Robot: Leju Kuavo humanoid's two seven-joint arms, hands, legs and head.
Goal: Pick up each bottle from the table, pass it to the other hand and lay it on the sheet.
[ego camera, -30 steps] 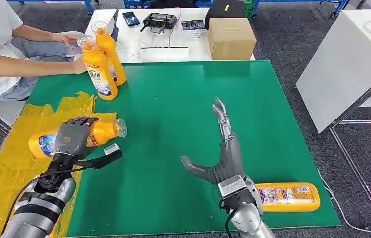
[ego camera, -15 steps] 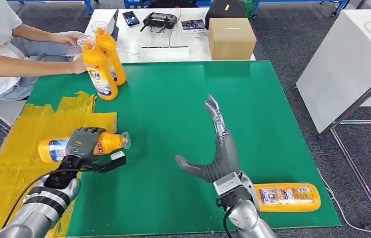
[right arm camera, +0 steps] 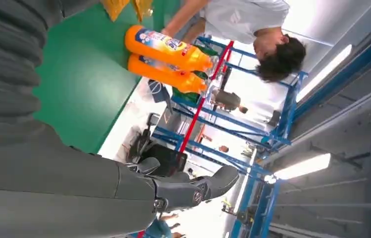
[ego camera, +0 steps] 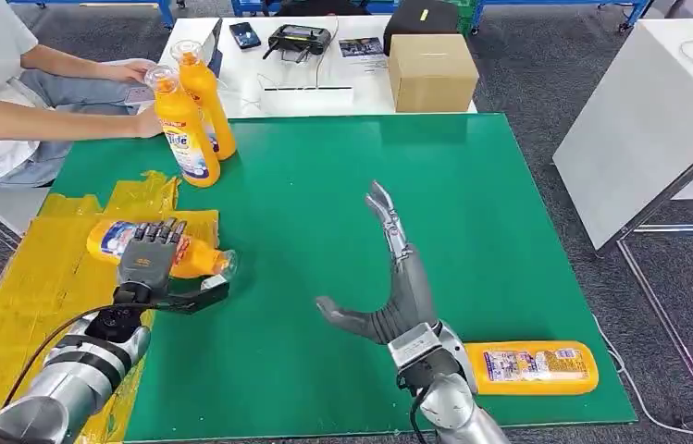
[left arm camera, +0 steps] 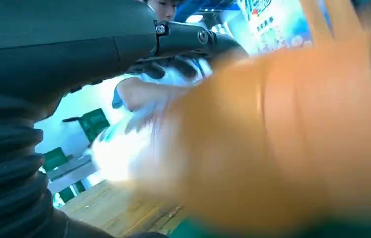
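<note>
My left hand (ego camera: 146,262) grips an orange detergent bottle (ego camera: 135,246) that lies on its side; my fingers (ego camera: 159,233) drape over its middle from above and my thumb (ego camera: 196,298) reaches under it on the near side. The bottle's labelled base end, beyond my fingers, lies over the yellow sheet (ego camera: 28,296); its clear cap end (ego camera: 225,264), on my thumb side, pokes out over the green mat (ego camera: 324,185) at the sheet's edge. Whether the bottle rests on the sheet or hangs just above it cannot be told. In the left wrist view the bottle is a blurred orange mass (left arm camera: 292,144) pressed close against my hand (left arm camera: 74,49).

My right hand (ego camera: 389,277) holds nothing: fingers (ego camera: 387,215) straight and pointing away from me, thumb (ego camera: 342,314) spread wide toward my left hand, palm facing left, raised over the middle of the mat. The two hands are well apart.

Just to the right of my right wrist, near the mat's front edge, a second orange bottle (ego camera: 532,366) lies flat with its label up. Far beyond my left fingers, at the mat's back corner, two upright orange bottles (ego camera: 187,116) stand side by side, touching or nearly so. A seated person's hand (ego camera: 148,120) rests just beside them. A cardboard box (ego camera: 432,72) sits on the white table (ego camera: 231,79) beyond the mat.
</note>
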